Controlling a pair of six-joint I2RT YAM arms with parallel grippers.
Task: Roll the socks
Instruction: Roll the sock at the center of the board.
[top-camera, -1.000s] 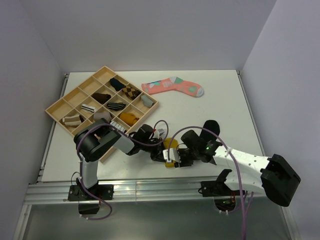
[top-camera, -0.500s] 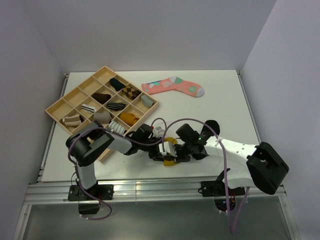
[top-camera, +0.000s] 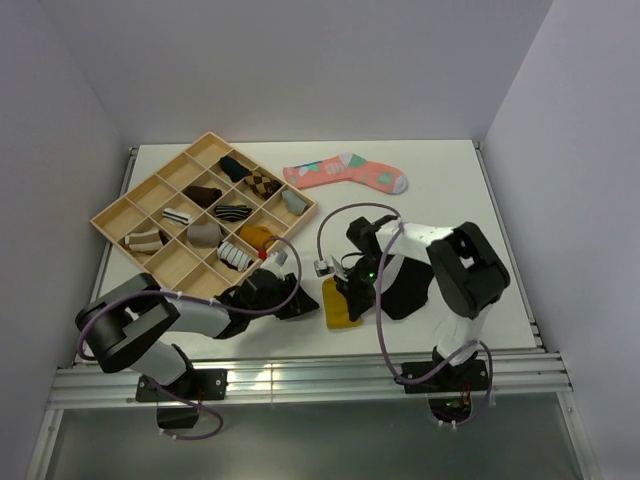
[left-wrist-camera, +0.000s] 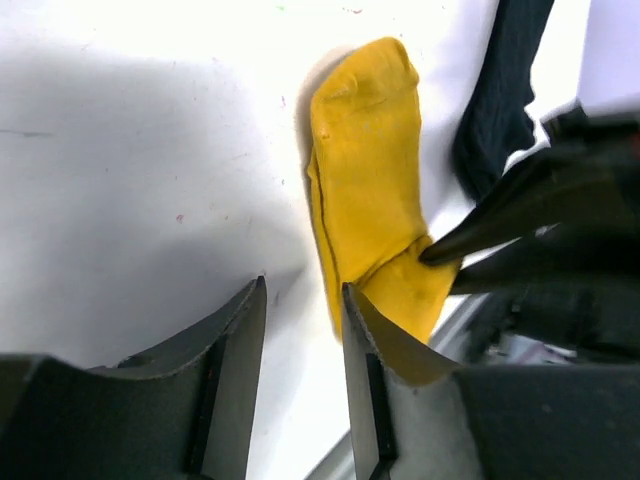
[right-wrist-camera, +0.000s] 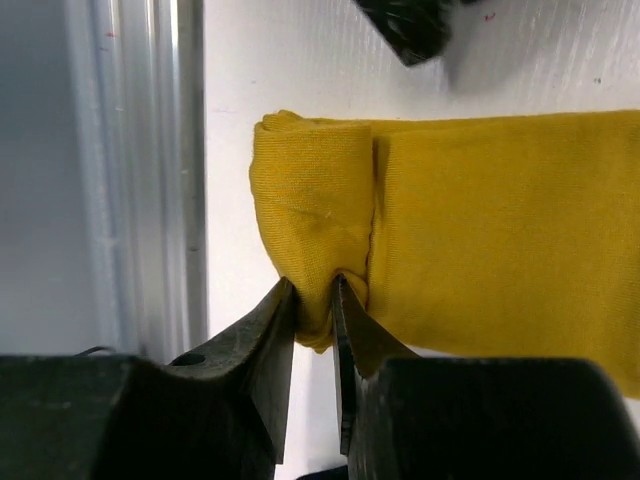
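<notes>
Both grippers changed vs 1 s ago: L gripper (left-wrist-camera: 303, 287) backed off to the left of the yellow sock (left-wrist-camera: 368, 200), and its jaws went from closed to parted. R gripper (right-wrist-camera: 313, 283) barely moved and still sits over the sock's near end. L jaws have nothing between them, tips just short of the sock. R jaws are clenched on the sock's rolled end: one fold turned over, rest lies flat. Yellow sock is near the front edge of the tabletop (top-camera: 450, 190), between the two grippers in top view. Black sock (top-camera: 405, 290) is just beside it on the right. Wooden tray (top-camera: 150, 175) w/ small sock bundles (top-camera: 232, 212) is back left. Pink patterned sock (top-camera: 345, 172) is further back, well apart from the grippers.
</notes>
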